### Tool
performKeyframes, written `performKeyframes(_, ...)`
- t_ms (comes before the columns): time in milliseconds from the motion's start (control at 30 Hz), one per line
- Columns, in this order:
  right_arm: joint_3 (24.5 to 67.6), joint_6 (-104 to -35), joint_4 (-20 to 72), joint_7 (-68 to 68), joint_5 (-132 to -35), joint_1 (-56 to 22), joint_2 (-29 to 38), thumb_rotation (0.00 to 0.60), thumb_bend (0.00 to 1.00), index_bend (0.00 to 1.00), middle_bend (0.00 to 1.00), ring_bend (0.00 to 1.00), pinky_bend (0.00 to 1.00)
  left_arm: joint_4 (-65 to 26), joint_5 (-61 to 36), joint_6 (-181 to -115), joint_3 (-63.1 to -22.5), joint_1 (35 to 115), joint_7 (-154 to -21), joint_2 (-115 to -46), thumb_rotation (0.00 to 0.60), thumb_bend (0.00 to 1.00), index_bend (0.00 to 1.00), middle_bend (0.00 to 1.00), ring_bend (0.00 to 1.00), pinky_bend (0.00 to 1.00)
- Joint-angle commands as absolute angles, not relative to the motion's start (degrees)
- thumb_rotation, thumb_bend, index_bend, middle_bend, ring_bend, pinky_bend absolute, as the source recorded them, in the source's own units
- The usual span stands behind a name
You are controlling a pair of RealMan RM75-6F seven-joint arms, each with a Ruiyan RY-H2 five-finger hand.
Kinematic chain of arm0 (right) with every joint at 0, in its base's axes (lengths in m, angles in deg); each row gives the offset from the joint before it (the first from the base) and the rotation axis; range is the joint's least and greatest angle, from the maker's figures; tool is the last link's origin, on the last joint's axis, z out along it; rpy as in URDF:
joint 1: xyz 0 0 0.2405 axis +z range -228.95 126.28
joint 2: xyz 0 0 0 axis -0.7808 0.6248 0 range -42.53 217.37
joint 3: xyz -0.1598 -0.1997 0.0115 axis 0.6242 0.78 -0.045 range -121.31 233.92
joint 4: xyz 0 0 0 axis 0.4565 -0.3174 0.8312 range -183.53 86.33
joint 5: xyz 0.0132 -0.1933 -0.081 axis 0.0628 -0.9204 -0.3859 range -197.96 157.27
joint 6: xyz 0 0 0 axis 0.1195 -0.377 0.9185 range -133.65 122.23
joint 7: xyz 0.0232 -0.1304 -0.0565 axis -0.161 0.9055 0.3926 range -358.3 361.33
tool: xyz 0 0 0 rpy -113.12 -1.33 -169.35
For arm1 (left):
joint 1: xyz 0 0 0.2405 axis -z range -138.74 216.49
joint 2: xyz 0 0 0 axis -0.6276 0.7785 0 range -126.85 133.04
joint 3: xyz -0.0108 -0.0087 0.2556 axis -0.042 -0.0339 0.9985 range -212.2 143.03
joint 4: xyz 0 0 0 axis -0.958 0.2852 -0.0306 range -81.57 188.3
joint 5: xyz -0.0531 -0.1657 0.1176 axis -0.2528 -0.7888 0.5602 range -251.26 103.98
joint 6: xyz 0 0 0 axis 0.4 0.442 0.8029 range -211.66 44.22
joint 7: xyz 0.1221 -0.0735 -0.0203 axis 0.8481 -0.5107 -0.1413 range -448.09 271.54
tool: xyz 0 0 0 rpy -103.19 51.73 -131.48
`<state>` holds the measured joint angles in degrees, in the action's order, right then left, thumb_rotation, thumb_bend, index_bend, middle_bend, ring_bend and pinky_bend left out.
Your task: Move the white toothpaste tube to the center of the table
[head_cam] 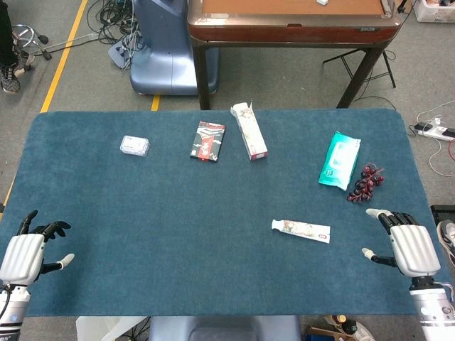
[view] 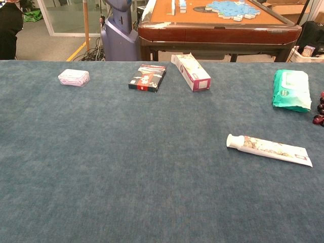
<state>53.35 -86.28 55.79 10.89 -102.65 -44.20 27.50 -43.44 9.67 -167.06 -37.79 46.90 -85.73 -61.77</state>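
White toothpaste tube (head_cam: 301, 230) lies flat on the bench (head_cam: 178, 206), right of center, long axis left-right, cap toward center; my right hand (head_cam: 407, 244) is nearer, fingers spread and empty, left hand (head_cam: 27, 252) likewise.

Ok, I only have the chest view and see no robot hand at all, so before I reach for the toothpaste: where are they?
Observer: Right robot hand hovers at the table's right edge, just right of the toothpaste tube, not touching it.
Operator: Holding anything?
Observer: No, its fingers are apart and empty.
Operator: And the left?
Observer: Left robot hand sits at the near left corner, also empty, far from the tube.
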Motion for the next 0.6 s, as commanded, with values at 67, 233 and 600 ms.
performKeyframes(67,53.22,-85.23,56.64,11.78,-102.09,-43.61,27.83,0.6,0.08,0.26,0.33,0.29,0.27,-43.16,9.6,-166.84,-37.73,46.84,-86.04,-61.88,0.6,0.11,0.36,0.47,0.45,0.03)
performKeyframes(233,52.85,-84.3,57.31,13.32,-101.48,-42.9,27.78,0.6,0.08,0.26,0.34,0.29,0.27,-42.68,10.18,-167.24,-37.62,46.63,-86.64,-62.01,0.6,0.11,0.36,0.47,0.45,0.03)
performKeyframes(600,50.23,-75.17,56.46,20.8,-98.72,-35.14,23.62,0.6,0.08,0.3,0.4,0.29,0.27,-41.94,11.39,-166.85,-36.93,46.53,-88.08,-61.88,0.6,0.11,0.36,0.47,0.45,0.03)
